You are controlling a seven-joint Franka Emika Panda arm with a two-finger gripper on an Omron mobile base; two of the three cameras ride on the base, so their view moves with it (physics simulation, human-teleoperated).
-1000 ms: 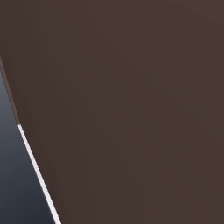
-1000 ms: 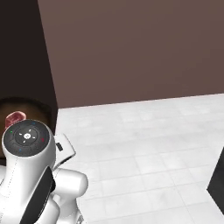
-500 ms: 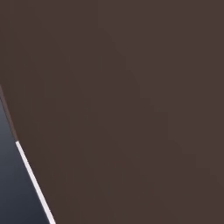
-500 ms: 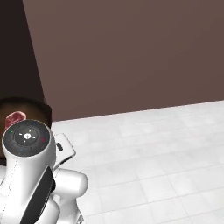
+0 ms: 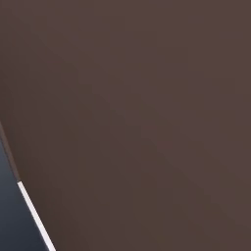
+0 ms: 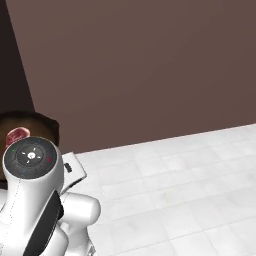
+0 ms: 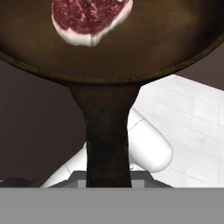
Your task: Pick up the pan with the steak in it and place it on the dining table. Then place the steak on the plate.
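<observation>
Pan (image 7: 109, 39) hangs in the air over a white tiled floor (image 6: 190, 185), before a broad brown wall (image 6: 140, 70) that also covers the left base view (image 5: 147, 122). In the hand view the pan's round bowl sits at 12 o'clock and its one straight handle (image 7: 107, 140) runs down toward 6 o'clock, long axis along the gripper (image 7: 107, 186), whose jaws pinch the handle's end. One steak (image 7: 89, 19) lies flat inside the pan. In the right base view the pan (image 6: 37, 125) and steak (image 6: 17, 135) peek out at 9 o'clock behind the arm.
</observation>
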